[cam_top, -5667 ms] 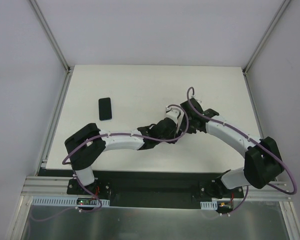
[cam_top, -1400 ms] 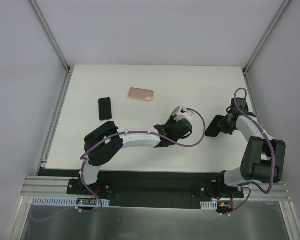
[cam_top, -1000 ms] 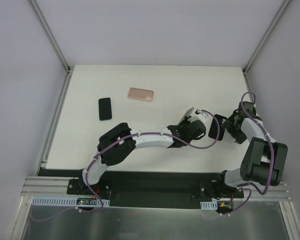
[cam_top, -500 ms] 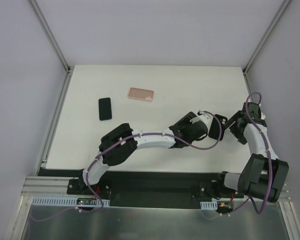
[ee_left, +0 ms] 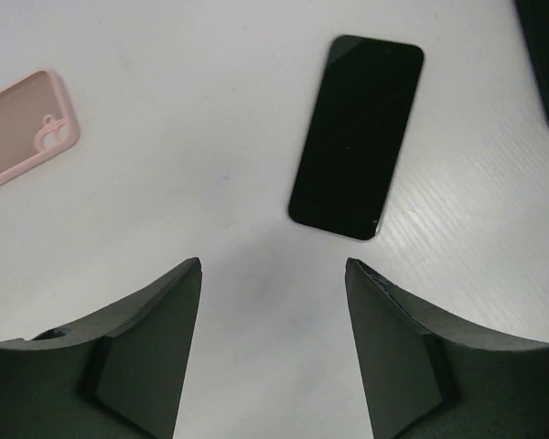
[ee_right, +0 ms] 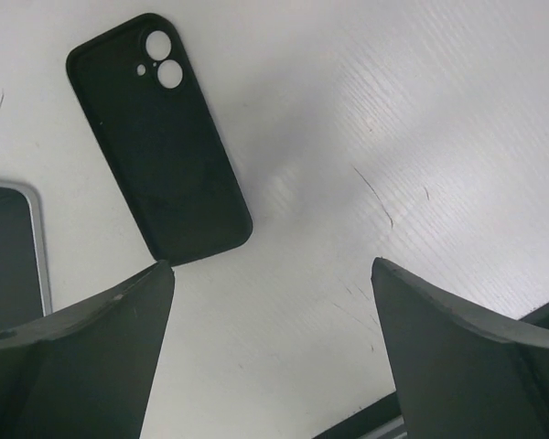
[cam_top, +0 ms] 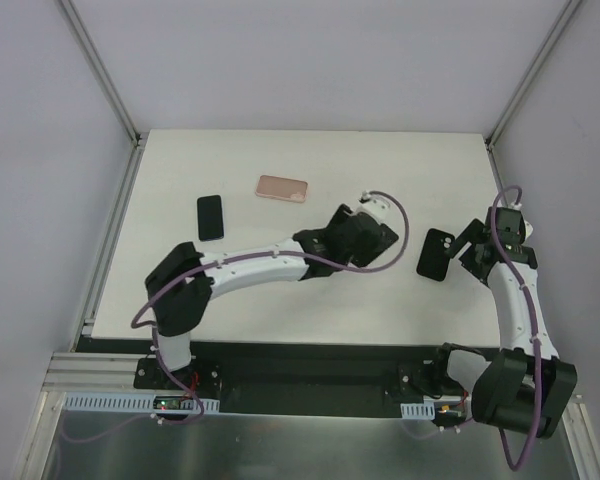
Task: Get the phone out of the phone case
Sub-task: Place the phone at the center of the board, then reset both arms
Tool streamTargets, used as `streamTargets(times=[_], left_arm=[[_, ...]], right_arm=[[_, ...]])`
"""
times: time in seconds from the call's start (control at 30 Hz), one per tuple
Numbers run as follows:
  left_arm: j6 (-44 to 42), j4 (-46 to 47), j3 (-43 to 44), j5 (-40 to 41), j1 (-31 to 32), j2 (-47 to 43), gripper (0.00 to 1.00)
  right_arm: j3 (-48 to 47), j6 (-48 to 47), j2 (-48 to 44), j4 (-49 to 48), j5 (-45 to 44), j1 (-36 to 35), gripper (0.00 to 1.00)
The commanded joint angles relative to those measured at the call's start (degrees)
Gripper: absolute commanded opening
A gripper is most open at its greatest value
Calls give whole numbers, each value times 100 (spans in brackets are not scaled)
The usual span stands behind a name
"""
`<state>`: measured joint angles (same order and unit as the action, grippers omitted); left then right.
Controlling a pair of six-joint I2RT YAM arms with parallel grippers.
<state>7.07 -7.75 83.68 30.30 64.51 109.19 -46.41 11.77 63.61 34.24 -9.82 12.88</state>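
Observation:
The black phone (ee_left: 355, 137), with a thin silvery rim, lies flat just beyond my open left gripper (ee_left: 273, 265), whose fingers hold nothing. Its edge (ee_right: 9, 242) also shows at the left of the right wrist view. In the top view my left gripper (cam_top: 365, 232) covers it. The pink phone case (cam_top: 282, 188) lies apart toward the back, at the left edge (ee_left: 23, 128) of the left wrist view. My right gripper (ee_right: 273, 265) hangs open and empty over bare table, at the right in the top view (cam_top: 472, 243).
A black shell (ee_right: 156, 137) with two round camera holes (cam_top: 435, 254) lies between the two grippers. A second black phone (cam_top: 210, 217) rests at the far left. The white table (cam_top: 310, 290) ends at metal rails on both sides.
My left gripper has gone from shut to open and risen a little. The right arm has drawn back to the right, leaving the black shell on the table.

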Motion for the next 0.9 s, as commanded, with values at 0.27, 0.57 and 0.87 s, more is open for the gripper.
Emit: streamTargets(times=[0.27, 0.57, 0.87], left_arm=[[637, -753, -1574, -341, -2003, -3103, 73], [1437, -974, -2145, -1078, -3391, -3720, 76], [1780, -1000, -2181, -1659, -3849, -3729, 76]], right_arm=[[-351, -360, -1219, 768, -696, -427, 93], [-263, -289, -1492, 760, -960, -427, 93], [-245, -193, -1492, 786, -1083, -427, 92]])
